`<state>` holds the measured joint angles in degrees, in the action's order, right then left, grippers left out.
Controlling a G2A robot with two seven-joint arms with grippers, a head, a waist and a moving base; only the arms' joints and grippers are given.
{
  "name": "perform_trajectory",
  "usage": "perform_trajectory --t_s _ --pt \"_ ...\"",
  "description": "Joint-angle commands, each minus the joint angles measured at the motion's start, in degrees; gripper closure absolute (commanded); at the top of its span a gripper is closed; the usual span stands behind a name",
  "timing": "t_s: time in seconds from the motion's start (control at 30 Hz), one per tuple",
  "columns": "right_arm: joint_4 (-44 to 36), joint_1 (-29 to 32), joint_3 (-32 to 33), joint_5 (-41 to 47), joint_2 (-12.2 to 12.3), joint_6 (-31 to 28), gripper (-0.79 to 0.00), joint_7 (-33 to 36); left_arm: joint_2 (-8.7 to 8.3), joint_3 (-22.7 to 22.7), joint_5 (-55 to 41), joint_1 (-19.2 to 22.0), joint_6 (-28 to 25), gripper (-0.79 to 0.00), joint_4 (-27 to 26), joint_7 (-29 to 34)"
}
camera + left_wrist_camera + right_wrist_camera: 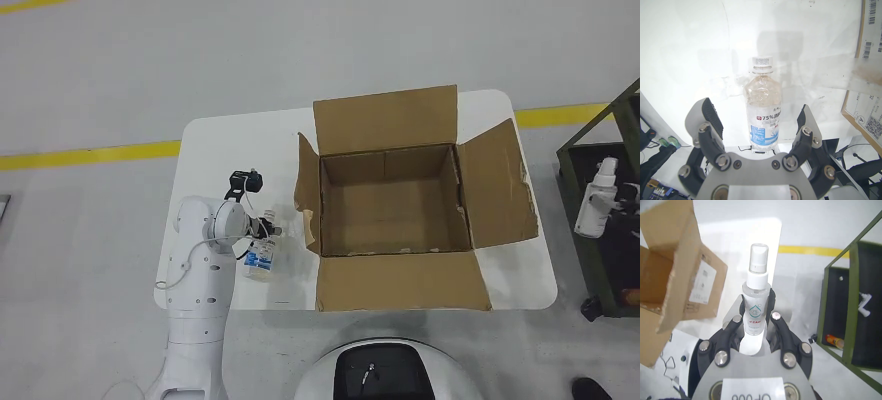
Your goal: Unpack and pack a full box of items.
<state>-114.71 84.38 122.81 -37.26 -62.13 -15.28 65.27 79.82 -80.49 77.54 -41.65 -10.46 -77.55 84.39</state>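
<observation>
The bottle [763, 130] was found lying on the table [230, 150], centred between the wide jaws of the left gripper [757, 105], cap pointed away. A spray bottle [755, 309] was clamped in the right gripper [757, 296], well apart.

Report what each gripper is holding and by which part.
Right gripper: shut on the spray bottle, jaws clamping its lower body. Left gripper: open, holding nothing; the clear bottle sits between its jaws, untouched.

White rounded table [220, 140] on a grey floor, with a yellow floor line [90, 155] running behind it. Off the table's right end: green-framed rack [852, 279] with black panels. White zigzag piece [865, 306] on one panel, maybe a bracket.
</observation>
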Motion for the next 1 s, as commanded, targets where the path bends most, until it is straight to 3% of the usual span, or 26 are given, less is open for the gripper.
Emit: perform_trajectory --t_s 0.0,0.1,0.57,0.73,0.87,0.97 --pt "0.2 1.1 -2.1 -1.0 0.1 0.8 0.0 1.0 0.0 0.0 0.0 0.0 0.0 -0.785 0.0 0.0" --pt "-0.1 2.0 -5.0 -2.7 0.1 2.6 0.0 0.5 0.0 0.0 0.0 0.0 0.0 -0.785 0.0 0.0" --pt "-1.5 3.2 -7.3 -5.0 0.2 2.8 0.0 0.1 0.0 0.0 0.0 0.0 0.0 -0.785 0.0 0.0" --pt "-0.6 2.8 -16.7 -12.5 0.0 9.8 0.0 1.2 0.0 0.0 0.0 0.0 0.0 -0.785 0.0 0.0" --pt "3.0 -0.7 -23.1 -16.0 -0.2 17.1 0.0 3.7 0.0 0.0 0.0 0.0 0.0 -0.785 0.0 0.0" --pt "5.8 -3.4 -26.2 -16.5 -0.3 19.2 0.0 4.9 0.0 0.0 0.0 0.0 0.0 -0.785 0.0 0.0"
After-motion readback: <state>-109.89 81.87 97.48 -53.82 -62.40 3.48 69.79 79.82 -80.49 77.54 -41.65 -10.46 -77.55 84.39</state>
